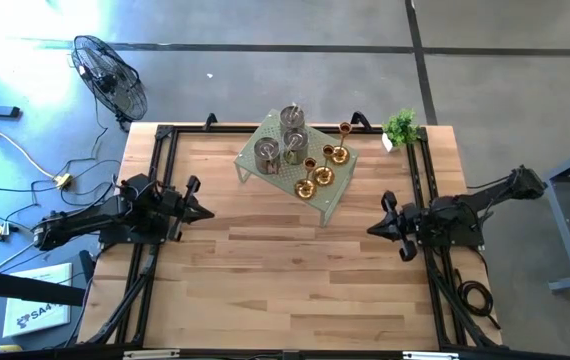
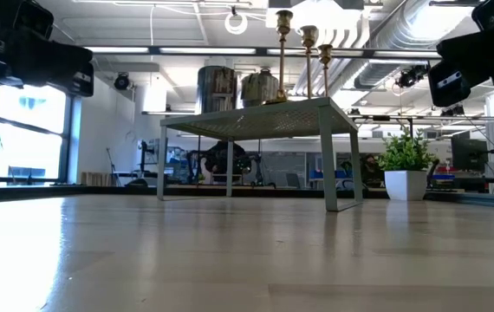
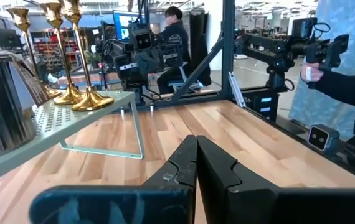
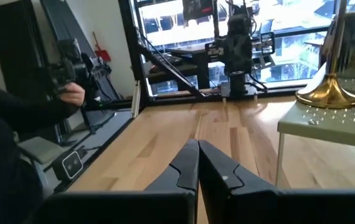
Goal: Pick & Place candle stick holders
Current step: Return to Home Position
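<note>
Off the bench's far left corner, on the floor, you have a black wire-cage fan (image 1: pixel 112 78). The white sheet (image 1: pixel 35 312) on the floor at the near left carries blue print too small to read.

The left tool (image 1: pixel 208 212) is held above the left side of the bench. Its two dark fingers (image 3: pixel 187 163) are pressed flat together with nothing between them.

The bench (image 1: pixel 285 290) is pale wood, made of narrow strips laid side by side, with a smooth finish. Black rails run along both flanks.

At the far middle stands the rack (image 1: pixel 337 195), set at an angle to the bench edge. It is pale green sheet metal pierced with small holes, on thin legs. Three grey cups (image 1: pixel 267 153) stand on its left part; they are squat, cylindrical and dull silver. Three gold candle holders (image 1: pixel 322 177) stand upright on its right part, close together. Each is shiny, with a round flared base, a slim stem and a small socket on top.

A potted plant (image 1: pixel 400 127) in a white pot sits at the far right corner, just beside the rack.

The right tool (image 1: pixel 372 229) is held above the right side of the bench. Its fingers (image 4: pixel 187 163) are closed against each other and carry nothing.
</note>
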{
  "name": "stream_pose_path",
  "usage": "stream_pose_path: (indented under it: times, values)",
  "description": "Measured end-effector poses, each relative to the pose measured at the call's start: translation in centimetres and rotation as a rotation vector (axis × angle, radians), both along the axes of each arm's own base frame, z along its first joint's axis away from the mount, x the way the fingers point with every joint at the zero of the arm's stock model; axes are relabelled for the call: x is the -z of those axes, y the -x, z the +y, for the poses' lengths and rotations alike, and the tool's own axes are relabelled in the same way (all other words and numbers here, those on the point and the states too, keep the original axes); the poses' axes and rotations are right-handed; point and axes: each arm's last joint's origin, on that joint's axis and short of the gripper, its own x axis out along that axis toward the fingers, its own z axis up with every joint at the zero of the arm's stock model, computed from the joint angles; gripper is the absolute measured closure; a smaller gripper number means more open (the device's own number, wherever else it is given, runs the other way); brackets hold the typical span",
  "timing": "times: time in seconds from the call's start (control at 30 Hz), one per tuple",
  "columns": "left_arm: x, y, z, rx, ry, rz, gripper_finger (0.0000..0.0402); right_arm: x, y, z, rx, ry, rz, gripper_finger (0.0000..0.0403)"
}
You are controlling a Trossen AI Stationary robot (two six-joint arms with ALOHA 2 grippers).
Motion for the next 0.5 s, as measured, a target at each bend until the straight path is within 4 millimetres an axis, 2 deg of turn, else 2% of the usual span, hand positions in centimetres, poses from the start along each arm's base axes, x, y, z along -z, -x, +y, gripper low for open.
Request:
stream_pose_path:
  times: [0.5]
  values:
    - [0.09,-0.03,0.08,-0.024,0.022,0.009,0.0401,-0.43,0.72,-0.26,0.012,0.111,-0.004,0.0403]
